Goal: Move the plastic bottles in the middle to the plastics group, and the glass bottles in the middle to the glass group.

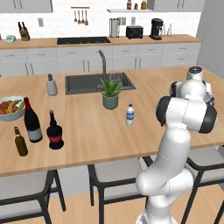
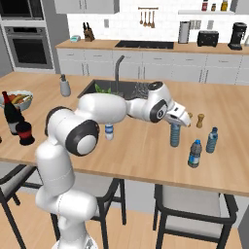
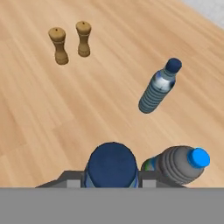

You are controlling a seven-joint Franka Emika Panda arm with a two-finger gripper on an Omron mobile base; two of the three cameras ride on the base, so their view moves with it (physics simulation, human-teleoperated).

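Two water bottles point(image 2: 203, 147) stand grouped near the counter's point(image 2: 146, 146) right edge; the gripper point(image 2: 176, 125) seems clamped on a third bottle point(image 2: 174, 136) joining them.

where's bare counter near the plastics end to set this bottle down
The gripper is shut on the bluish bottle. Bare wood lies between it and the salt and pepper shakers, and left toward the white-label bottle. It is crowded on the right, where the blue-label bottle and another bottle stand close.
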